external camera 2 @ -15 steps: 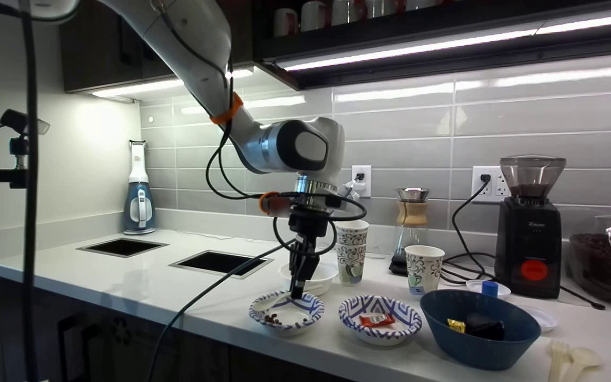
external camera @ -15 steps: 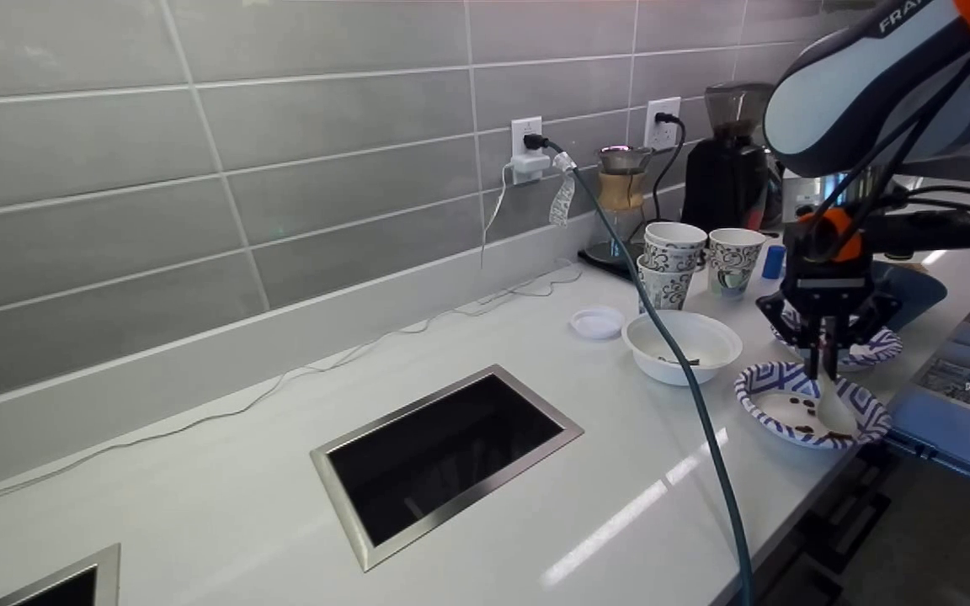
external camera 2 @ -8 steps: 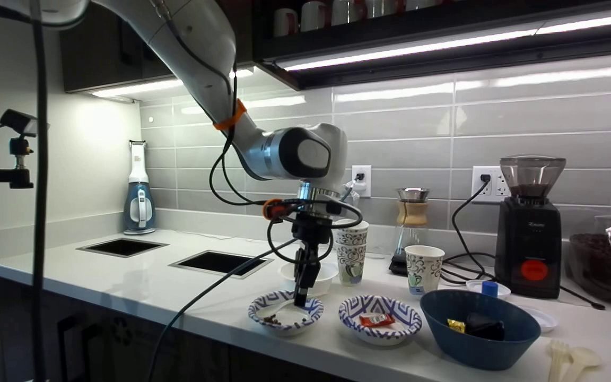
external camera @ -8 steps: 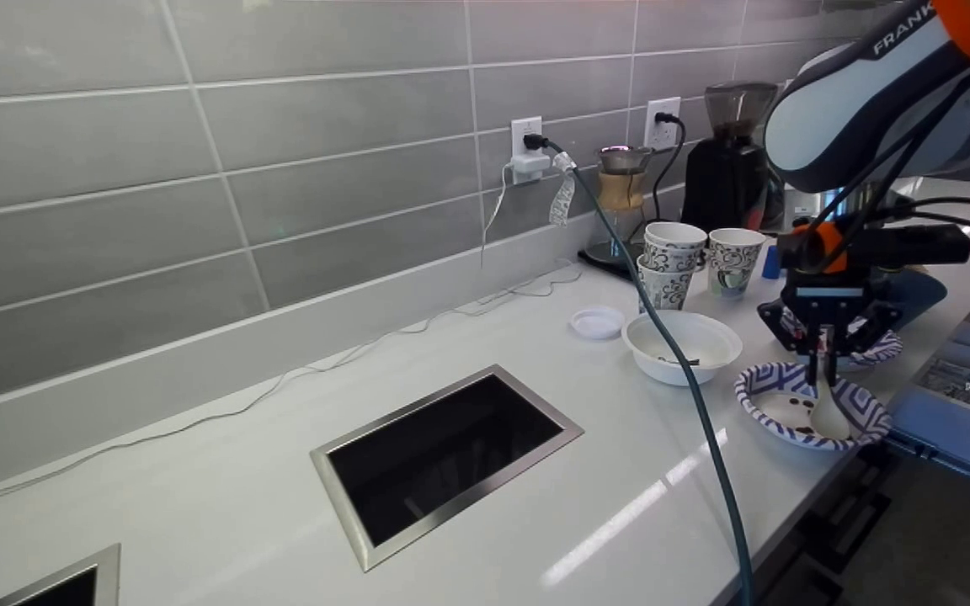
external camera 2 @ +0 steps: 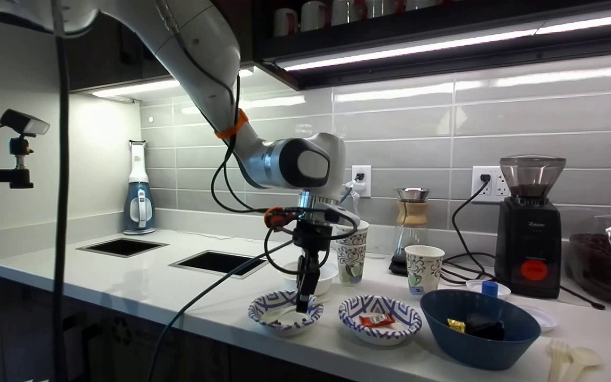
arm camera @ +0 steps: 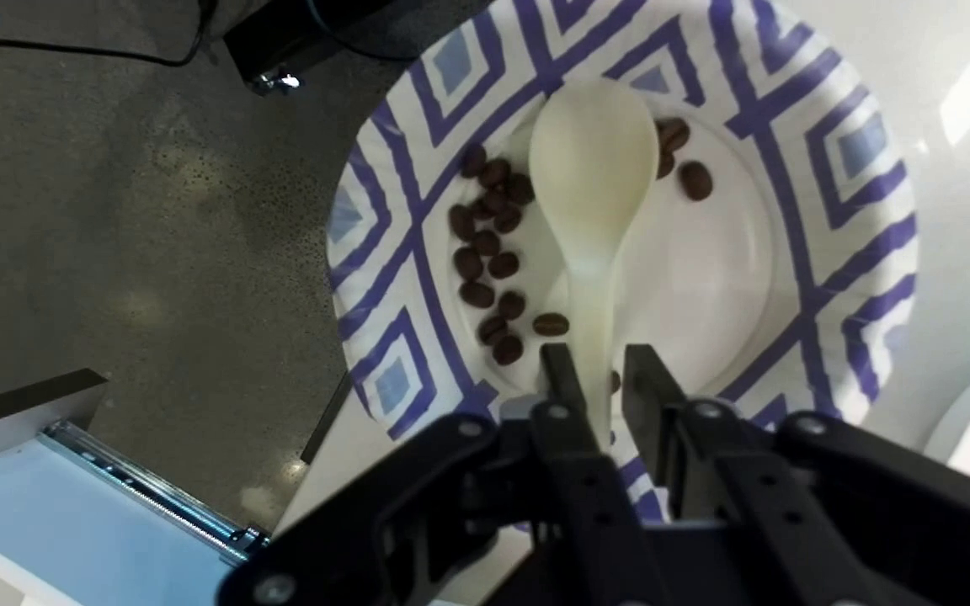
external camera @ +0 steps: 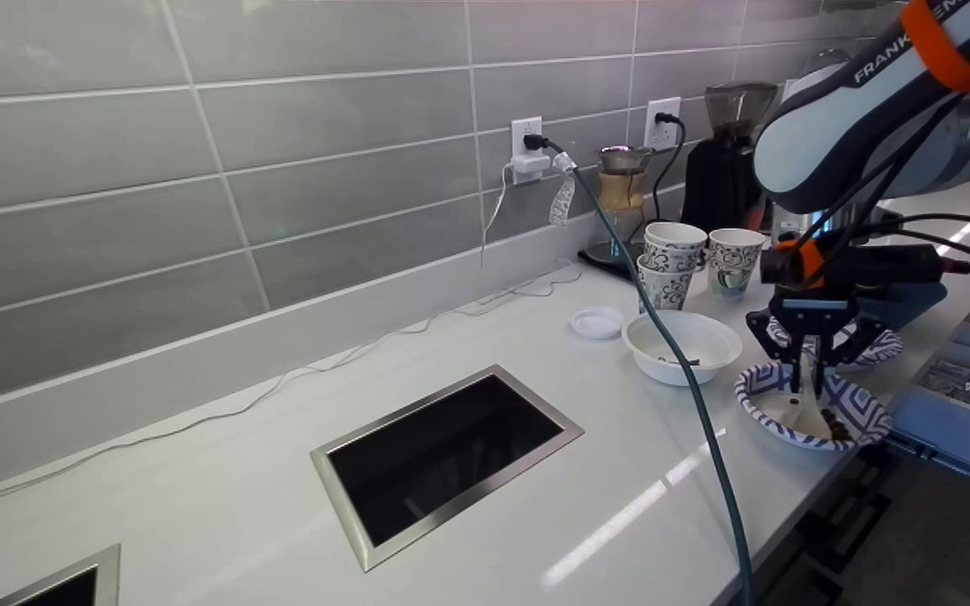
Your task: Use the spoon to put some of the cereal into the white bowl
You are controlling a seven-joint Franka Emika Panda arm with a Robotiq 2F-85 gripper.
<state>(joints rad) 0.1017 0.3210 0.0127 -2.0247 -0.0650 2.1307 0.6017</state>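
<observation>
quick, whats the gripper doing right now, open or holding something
Gripper: slightly open; cream plastic spoon between its jaws, a gap beside the handle, apparently not clamped.

In an exterior view, my gripper (external camera 2: pixel 302 305) points down at lower centre, its tip overlapping a patterned bowl (external camera 2: pixel 261 307); I see the pale spoon (external camera 2: pixel 279 315) slanting across that bowl, partly hidden. The white bowl (external camera 2: pixel 328 276) sits behind, partly covered. Toward lower right I have another patterned bowl (external camera 2: pixel 352 319) holding a red packet (external camera 2: pixel 377 320), then a dark blue bowl (external camera 2: pixel 476 345).
</observation>
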